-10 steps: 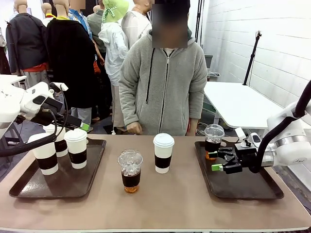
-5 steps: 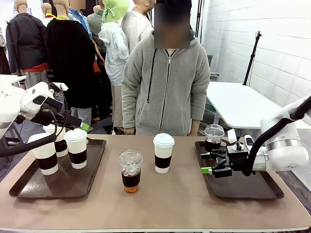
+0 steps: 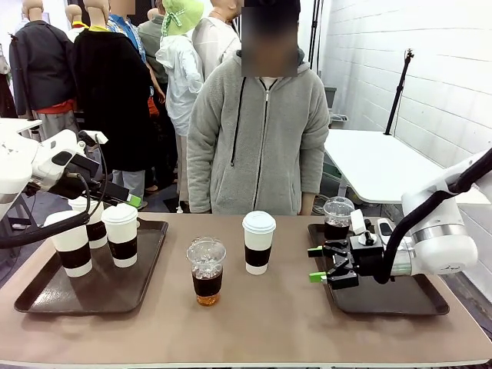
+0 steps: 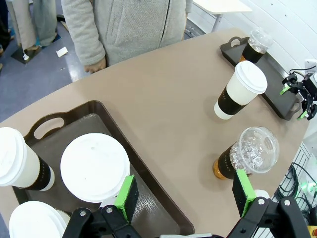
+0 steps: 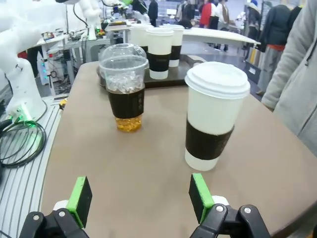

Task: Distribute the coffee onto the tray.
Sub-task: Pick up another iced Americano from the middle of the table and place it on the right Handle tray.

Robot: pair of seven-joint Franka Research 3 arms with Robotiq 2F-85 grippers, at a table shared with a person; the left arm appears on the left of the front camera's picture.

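Brown table [image 3: 261,323], left tray [image 3: 108,290], right tray [image 3: 400,298], brick wall [image 3: 446,69]

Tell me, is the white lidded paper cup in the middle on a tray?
Off: the white lidded paper cup stands on bare brown table, between the left dark tray and right dark tray.

Paper cup [image 3: 258,242] matt white; iced cup [image 3: 206,270] clear glossy plastic; tray [image 3: 108,288] textured dark plastic; table [image 3: 261,323] matt.
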